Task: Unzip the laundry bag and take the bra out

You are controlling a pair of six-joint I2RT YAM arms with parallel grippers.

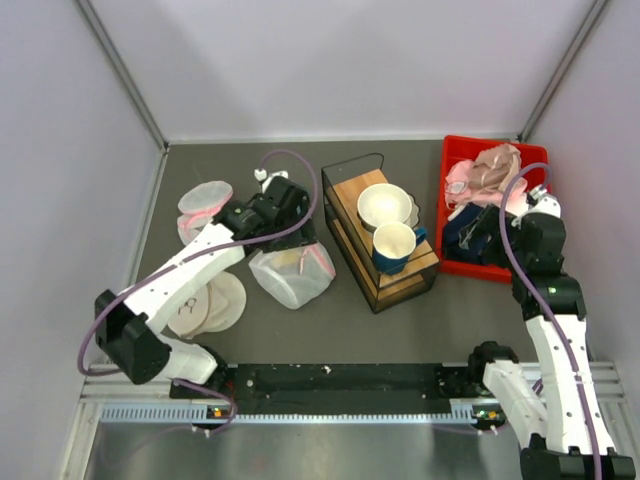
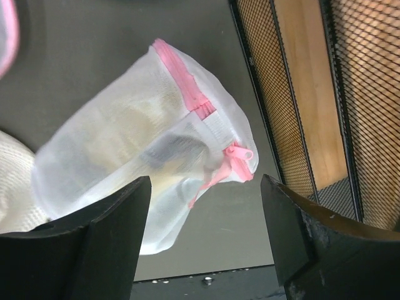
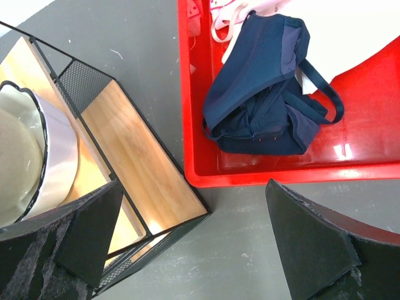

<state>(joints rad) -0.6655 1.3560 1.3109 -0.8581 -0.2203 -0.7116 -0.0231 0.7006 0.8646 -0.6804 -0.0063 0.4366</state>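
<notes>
- Top view: the left gripper (image 1: 272, 208) hovers just above the far end of the laundry bag (image 1: 292, 276), a white mesh dome lying beside the wire rack (image 1: 382, 242). The right gripper (image 1: 490, 226) hangs at the near-left edge of the red bin (image 1: 446, 200).
- Left wrist: the left gripper (image 2: 206, 232) is spread wide and holds nothing. The laundry bag (image 2: 119, 156) lies between and ahead of its fingers. The pink zipper pull (image 2: 239, 157) sits just ahead of the right finger. Something pale yellow and dark shows through the mesh, probably the bra (image 2: 169, 159).
- Right wrist: the right gripper (image 3: 194, 245) stands wide and empty. A navy cloth (image 3: 259, 106) lies in the bin ahead of it.
</notes>
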